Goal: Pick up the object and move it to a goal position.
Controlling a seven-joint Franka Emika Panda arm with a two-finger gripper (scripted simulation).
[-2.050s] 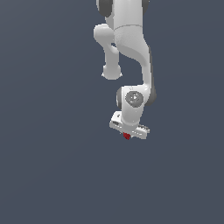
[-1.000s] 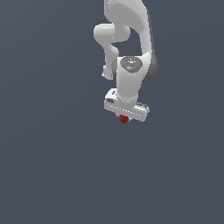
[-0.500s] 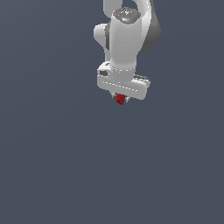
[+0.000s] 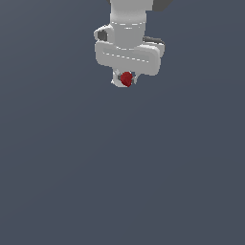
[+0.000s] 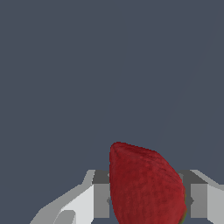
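The object is a small dark red, roundish lump (image 4: 126,79), held between the fingers of my white gripper (image 4: 126,80) near the top of the exterior view. The gripper is shut on it, and the hand and arm above hide most of the fingers. In the wrist view the red lump (image 5: 146,186) looks large and pointed, sitting between the two grey-white fingers (image 5: 89,201), with plain grey surface beyond it.
A plain dark grey surface (image 4: 122,182) fills the view below and around the arm. No other objects show.
The arm has moved up the exterior view and grown larger in it, carrying the red lump along in the shut gripper.
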